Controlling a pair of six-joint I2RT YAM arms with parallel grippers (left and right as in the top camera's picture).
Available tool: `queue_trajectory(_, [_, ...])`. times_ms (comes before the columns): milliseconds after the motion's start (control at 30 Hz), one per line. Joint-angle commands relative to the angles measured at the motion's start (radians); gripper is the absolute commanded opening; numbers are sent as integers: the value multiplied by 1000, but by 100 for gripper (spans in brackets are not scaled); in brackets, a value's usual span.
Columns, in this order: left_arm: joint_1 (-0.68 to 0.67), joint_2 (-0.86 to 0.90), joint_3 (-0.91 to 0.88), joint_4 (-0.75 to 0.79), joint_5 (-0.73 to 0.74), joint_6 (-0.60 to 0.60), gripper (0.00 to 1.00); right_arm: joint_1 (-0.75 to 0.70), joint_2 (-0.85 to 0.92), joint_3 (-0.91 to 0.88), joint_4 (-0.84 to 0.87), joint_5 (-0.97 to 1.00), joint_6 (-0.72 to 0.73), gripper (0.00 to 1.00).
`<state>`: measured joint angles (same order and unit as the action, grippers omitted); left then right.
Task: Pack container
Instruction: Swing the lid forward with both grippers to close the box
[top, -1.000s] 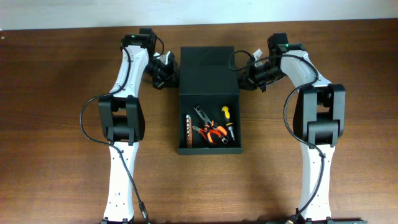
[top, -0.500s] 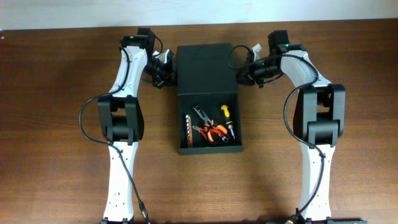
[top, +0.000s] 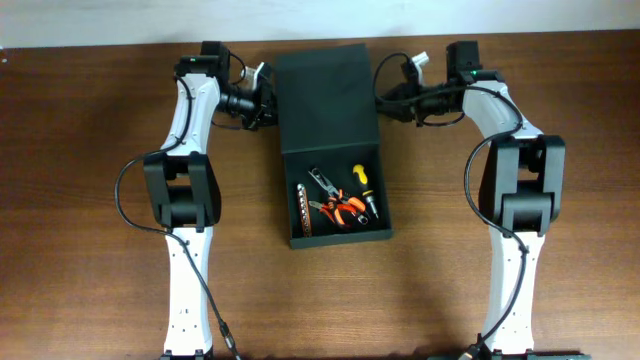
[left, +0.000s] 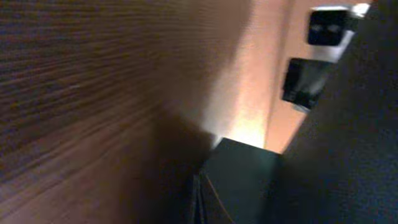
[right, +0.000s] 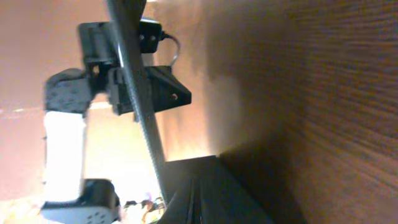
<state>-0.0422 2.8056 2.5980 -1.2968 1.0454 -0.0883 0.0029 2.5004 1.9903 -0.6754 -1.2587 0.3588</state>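
Observation:
The dark container (top: 340, 240) sits at mid-table with its hinged flap lid (top: 325, 95) lifted up at the far end. Inside lie orange pliers (top: 342, 211), a yellow-handled screwdriver (top: 364, 186) and a strip of bits (top: 305, 207). My left gripper (top: 266, 100) is shut against the lid's left edge, and my right gripper (top: 388, 97) is shut against its right edge. In the left wrist view the shut gripper (left: 198, 205) meets the dark lid (left: 336, 155). The right wrist view has the shut gripper (right: 198, 199) beside the lid (right: 134, 87), seen edge-on.
Brown wooden table (top: 90, 200) lies on all sides of the box. Both arms reach in from the near edge, with their elbows at the left (top: 178, 190) and right (top: 525, 185). The table's far edge (top: 100, 42) runs just behind the lid.
Both grippers have moved toward the far edge and upward with the lid between them. The lid has swung up and looks larger and taller in the overhead view.

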Motion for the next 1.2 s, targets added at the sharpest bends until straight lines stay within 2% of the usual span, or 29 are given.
queue_trajectory(0, [-4, 3, -5, -48, 190, 176, 2, 2, 8, -2, 7, -176, -9, 4])
queue_trajectory(200, [-4, -48, -5, -220, 189, 341, 2, 2, 0, -2, 6, -208, -9, 4])
queue_trajectory(700, [-17, -234, -5, -385, 185, 462, 2, 2, -145, -2, -77, -203, -10, 4])
queue_trajectory(833, [-26, -281, -5, -391, 185, 464, 2, 2, -179, -2, -156, -159, -14, 4])
queue_trajectory(1167, [-55, -336, -5, -391, 143, 416, 2, 2, -297, -2, -482, 24, -215, 4])
